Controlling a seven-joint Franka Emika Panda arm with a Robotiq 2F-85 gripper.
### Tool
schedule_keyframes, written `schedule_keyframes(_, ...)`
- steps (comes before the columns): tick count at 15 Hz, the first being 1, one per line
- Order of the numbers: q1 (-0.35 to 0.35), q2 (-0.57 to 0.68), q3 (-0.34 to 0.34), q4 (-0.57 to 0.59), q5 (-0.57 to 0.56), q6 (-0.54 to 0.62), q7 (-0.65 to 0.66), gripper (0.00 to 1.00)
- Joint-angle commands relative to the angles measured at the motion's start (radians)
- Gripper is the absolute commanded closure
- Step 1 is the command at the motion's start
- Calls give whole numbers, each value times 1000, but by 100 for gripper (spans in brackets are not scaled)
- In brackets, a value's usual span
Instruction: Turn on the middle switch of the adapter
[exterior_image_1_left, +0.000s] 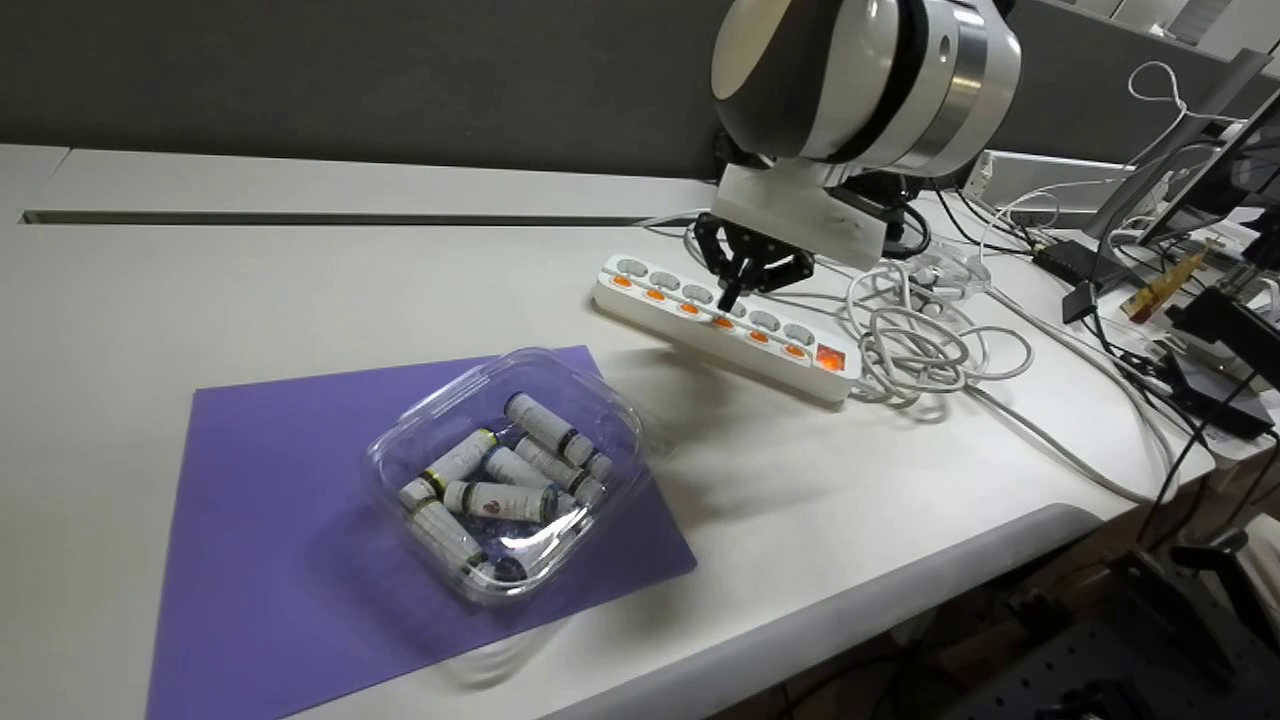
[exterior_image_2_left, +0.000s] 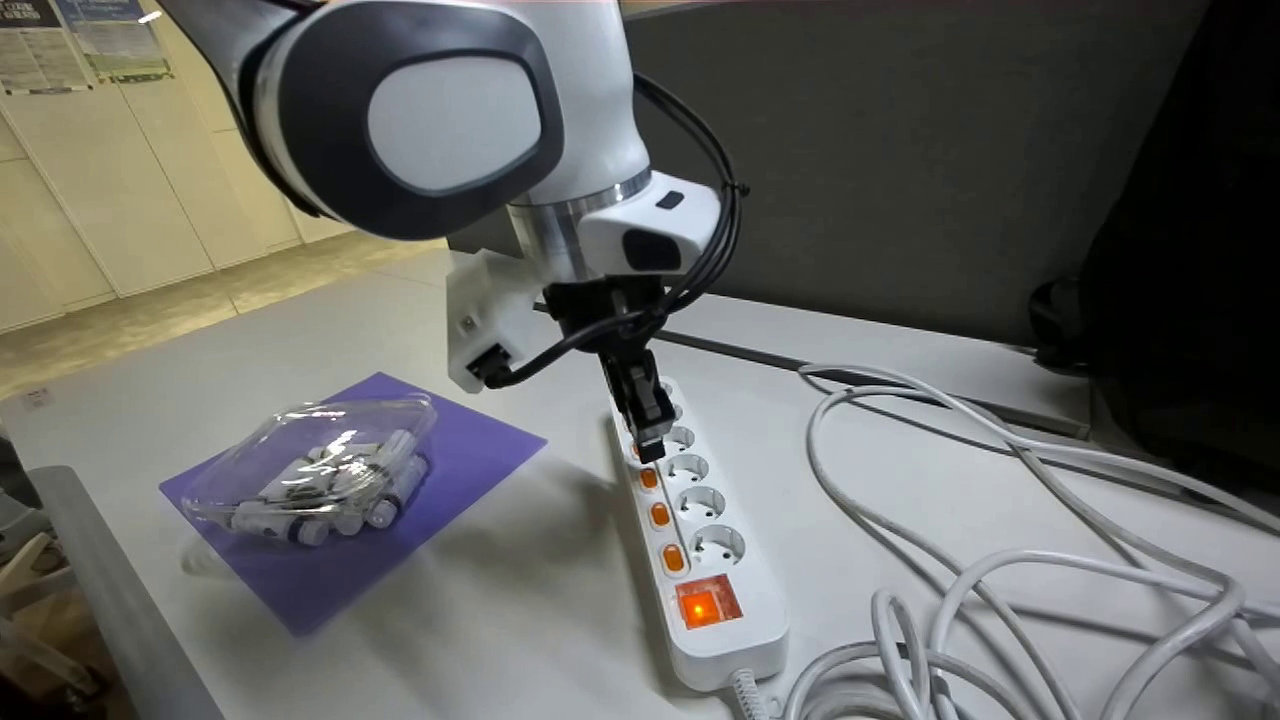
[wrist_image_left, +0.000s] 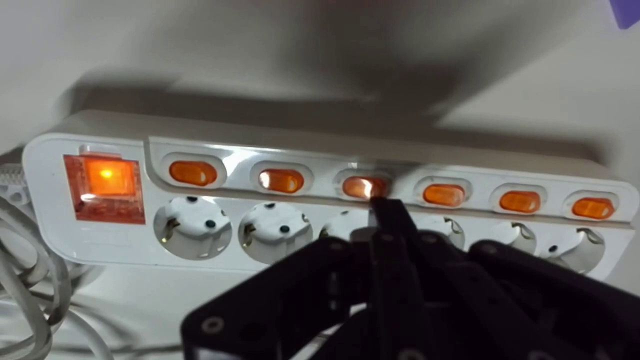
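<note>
The adapter (exterior_image_1_left: 725, 345) is a long white power strip lying on the table, also seen in an exterior view (exterior_image_2_left: 740, 600) and the wrist view (wrist_image_left: 95, 240). Its row of small orange switches runs along one edge. A larger square switch (wrist_image_left: 106, 175) at the cord end glows. The middle switch (wrist_image_left: 361, 187), third small one from the cord end, shows a bright glint; I cannot tell whether it is lit. My gripper (wrist_image_left: 387, 202) is shut and empty, pointing down. Its tips overlap the switch's near edge in the wrist view; contact cannot be told. Both exterior views show the gripper (exterior_image_1_left: 729, 302) (exterior_image_2_left: 652, 450) over the strip.
A clear tray (exterior_image_1_left: 620, 470) of grey-white cylinders stands on a purple sheet (exterior_image_1_left: 280, 480), beside the strip. White cords (exterior_image_1_left: 920, 350) lie coiled at the strip's lit-switch end. A dark partition (exterior_image_1_left: 360, 80) stands behind the table. Cables and equipment (exterior_image_1_left: 1090, 270) lie farther along.
</note>
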Motion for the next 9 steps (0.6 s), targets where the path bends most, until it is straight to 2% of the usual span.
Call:
schedule_keyframes(1,9,21,-26,5,-2,-13,19,100)
schedule_keyframes(4,2,39,-24,6,4,-7,10,100)
schedule_keyframes(9,-40,21,38,-5,33,21,-43,100)
